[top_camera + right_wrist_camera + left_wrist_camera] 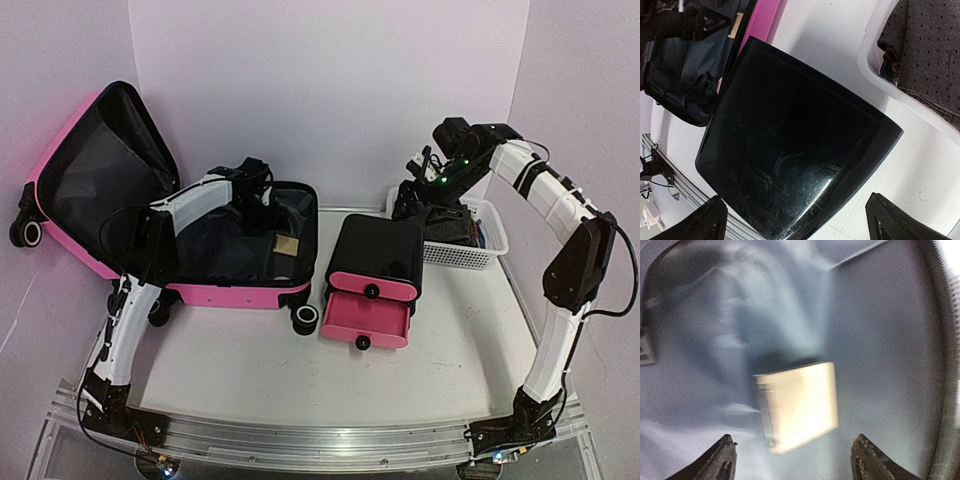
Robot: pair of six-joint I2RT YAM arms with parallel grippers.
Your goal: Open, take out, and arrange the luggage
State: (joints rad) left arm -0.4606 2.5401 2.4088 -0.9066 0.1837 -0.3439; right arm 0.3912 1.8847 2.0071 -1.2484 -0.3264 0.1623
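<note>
The hot-pink suitcase point(240, 292) lies open on the left of the table, its lid point(60, 180) standing up with black lining showing. A small tan flat box point(285, 246) lies on the lining inside the lower half; it also shows in the left wrist view point(797, 405), blurred. My left gripper point(258, 205) hovers inside the suitcase just above the box, open and empty point(792, 460). My right gripper point(412, 195) is open and empty point(797, 220), held over the near-left end of the white basket, looking down on the black cabinet's top point(790, 145).
A small black cabinet point(375, 260) with pink drawers stands at centre, its lower drawer point(365, 322) pulled out. A white mesh basket point(470, 250) at the back right holds dark cloth items point(927, 50). A suitcase wheel point(305, 318) sits beside the cabinet.
</note>
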